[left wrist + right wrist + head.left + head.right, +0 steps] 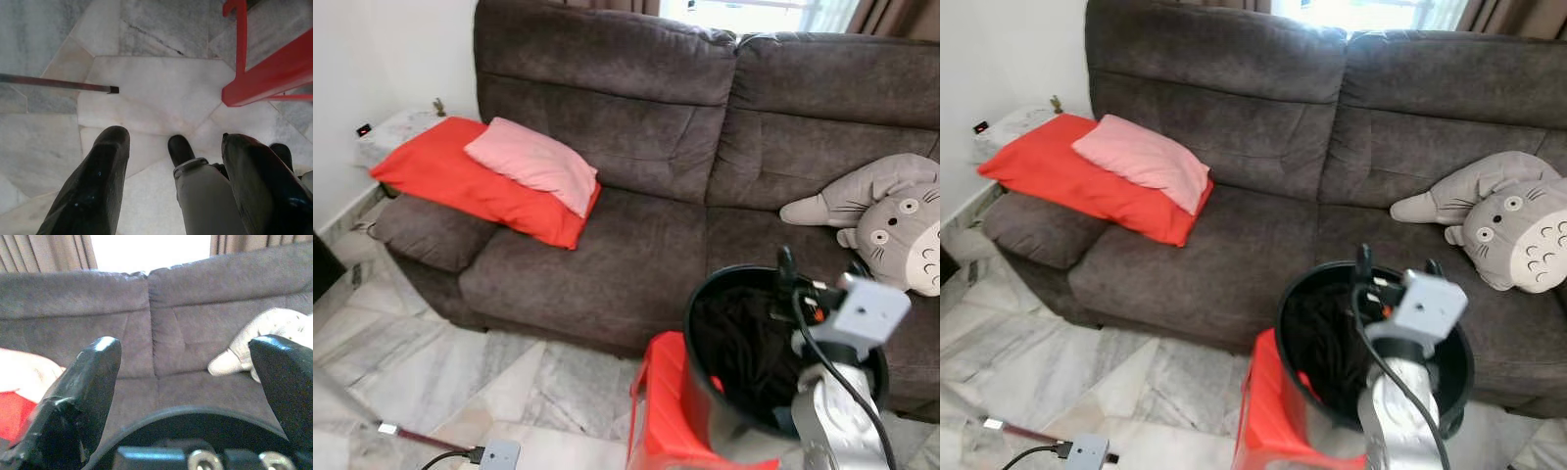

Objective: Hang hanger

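A black bucket stands on a red stool on the marble floor, and everything here is placed from it. Inside the bucket lies a dark heap; it is too murky to tell whether the hanger is among it. The right gripper is over the far side of the bucket's rim, pointing towards the brown sofa just behind the bucket. Its two black fingers are spread wide and grasp nothing, with the rim's curve showing between them in the right wrist view. On the seat beside the bucket, towards the robot's right, lies a grey plush toy. Far off to the bucket's left, at the sofa's other end, a pink pillow lies on a red cushion that covers the armrest. A small white side table stands beyond that, against the wall. The left gripper hangs low to the left of the stool, aimed at the floor, its claw released and empty. Beyond its fingers the left wrist view takes in the robot's own leg, the stool's red frame and a thin dark rod lying on the tiles.
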{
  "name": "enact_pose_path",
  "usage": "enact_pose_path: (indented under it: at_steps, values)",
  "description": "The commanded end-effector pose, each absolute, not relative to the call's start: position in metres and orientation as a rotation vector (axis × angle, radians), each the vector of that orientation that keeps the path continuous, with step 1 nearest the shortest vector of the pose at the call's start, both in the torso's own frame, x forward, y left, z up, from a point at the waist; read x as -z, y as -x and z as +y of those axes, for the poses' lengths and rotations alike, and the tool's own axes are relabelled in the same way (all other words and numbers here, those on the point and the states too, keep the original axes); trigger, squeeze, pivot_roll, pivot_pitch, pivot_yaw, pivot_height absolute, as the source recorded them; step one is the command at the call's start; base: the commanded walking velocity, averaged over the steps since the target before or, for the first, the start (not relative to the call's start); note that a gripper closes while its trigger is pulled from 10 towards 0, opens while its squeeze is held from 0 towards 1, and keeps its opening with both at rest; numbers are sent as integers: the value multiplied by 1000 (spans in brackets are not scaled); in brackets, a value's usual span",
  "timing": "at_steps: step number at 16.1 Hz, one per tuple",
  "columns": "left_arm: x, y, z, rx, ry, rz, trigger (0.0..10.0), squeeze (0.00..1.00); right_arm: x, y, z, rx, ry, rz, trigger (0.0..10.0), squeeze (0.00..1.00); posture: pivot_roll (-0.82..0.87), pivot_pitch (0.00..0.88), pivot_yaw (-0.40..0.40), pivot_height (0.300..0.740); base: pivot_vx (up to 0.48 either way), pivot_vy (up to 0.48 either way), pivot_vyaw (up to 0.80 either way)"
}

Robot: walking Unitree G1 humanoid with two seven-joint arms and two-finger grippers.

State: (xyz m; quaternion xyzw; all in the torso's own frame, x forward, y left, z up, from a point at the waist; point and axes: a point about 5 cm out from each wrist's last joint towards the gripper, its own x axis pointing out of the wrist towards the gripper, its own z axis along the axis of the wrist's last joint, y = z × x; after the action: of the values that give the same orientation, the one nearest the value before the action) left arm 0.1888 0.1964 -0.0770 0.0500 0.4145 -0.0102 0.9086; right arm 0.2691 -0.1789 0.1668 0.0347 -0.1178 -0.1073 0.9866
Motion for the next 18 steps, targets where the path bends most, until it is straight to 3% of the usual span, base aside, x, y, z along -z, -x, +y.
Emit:
enact_pose_path:
  at_steps: [1,6,10,13,18]
  values:
    - [81,-181,197,3,-92,881,10000,0,-165,-270,-179,213,-65,-226,10000,0,-171,51,-15,740,289,0,0]
    - [83,-174,204,-31,-84,893,10000,0,-163,-269,-176,197,-69,-218,10000,0,-156,45,-21,740,0,0,0]
    - [83,-174,205,-26,-86,895,10000,0,-159,-248,-172,176,-65,-149,10000,0,-188,47,-20,740,0,0,0]
    - [83,-176,202,1,-102,906,10000,0,-139,-227,-165,191,-154,155,10000,0,-219,54,-6,740,0,0,0]
    - [82,-182,195,36,-109,898,10000,0,-128,-225,-140,92,-444,356,10000,0,-224,43,-4,740,0,0,0]
